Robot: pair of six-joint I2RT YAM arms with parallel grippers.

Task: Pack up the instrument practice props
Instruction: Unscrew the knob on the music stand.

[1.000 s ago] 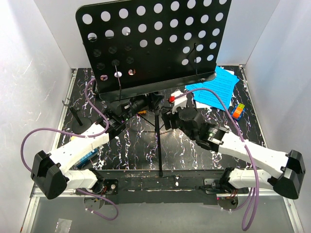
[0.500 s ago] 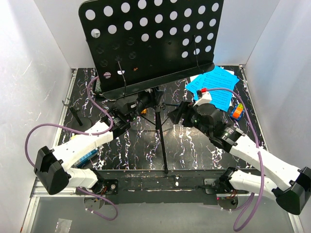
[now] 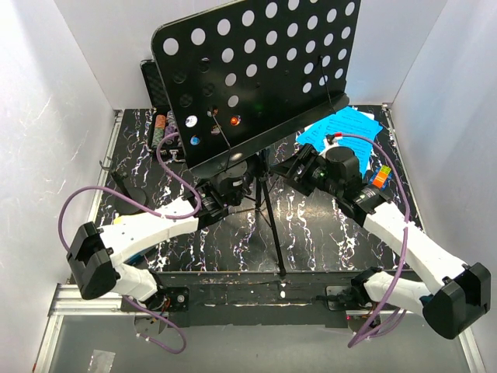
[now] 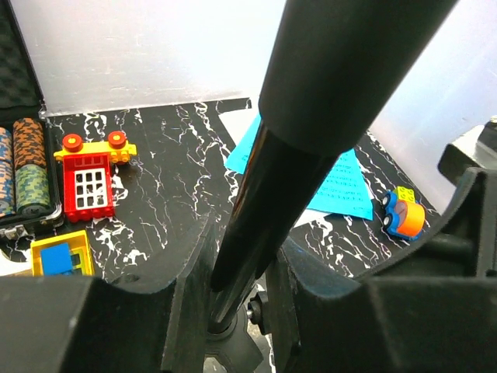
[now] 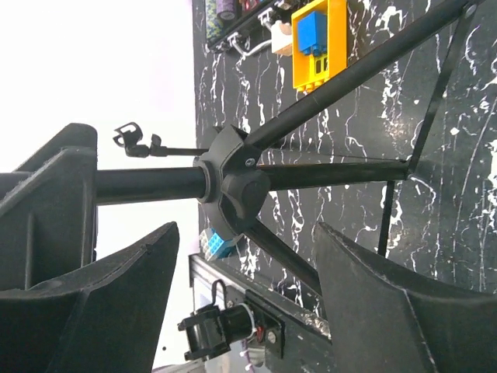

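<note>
Overhead view: the music stand (image 3: 256, 70) stands mid-table on the marbled tabletop (image 3: 311, 233), its hole-punched desk tilted and its pole held between the two arms. The left gripper (image 3: 235, 180) sits at the pole just below the desk, and the right gripper (image 3: 299, 172) is just beside it on the right. The blue pages (image 3: 353, 128) lie flat at the far right, with a toy car (image 3: 379, 177) near them. Only the left wrist view confirms the grasp: both fingers (image 4: 186, 311) are clamped against the pole (image 4: 256, 194). It also shows a red block (image 4: 88, 186) and a yellow block (image 4: 60, 256) beside the chip case (image 4: 23, 171), the blocks being mostly hidden by the desk from above. Only the right wrist view shows the right gripper (image 5: 245, 233) released, its jaws wide apart below the tripod hub (image 5: 233, 190) and touching nothing. The clip of the small mic stand (image 5: 138, 140) appears beyond the hub. Compared with half a second ago, the desk has swung to the right and tilted more steeply, exposing the chip case at far left. The near tripod foot has shifted right. The left arm now reaches further across, and the right gripper has drawn in closer to the pole.
</note>
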